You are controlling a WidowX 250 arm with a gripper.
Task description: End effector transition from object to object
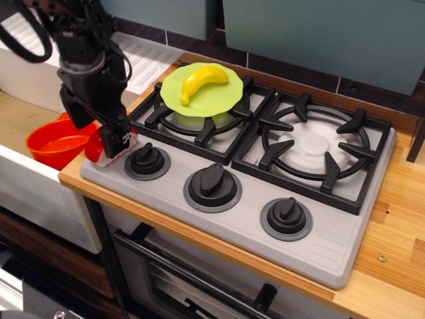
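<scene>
The end effector, a black gripper [98,131] on a boxy black wrist with cables, hangs low over the front-left corner of the grey stove [332,246]. Its two fingers point down and stand apart on either side of a red and white toy piece [95,149], which is mostly hidden behind them. I cannot tell whether the fingers touch the piece. A yellow banana [202,80] lies on a green plate [219,101] on the back-left burner, well to the right of the gripper.
An orange cup [53,143] sits in the sink to the left of the gripper. Three black knobs [212,183] line the stove front. The right burner grate [312,146] is bare. A wooden counter [398,219] lies to the right.
</scene>
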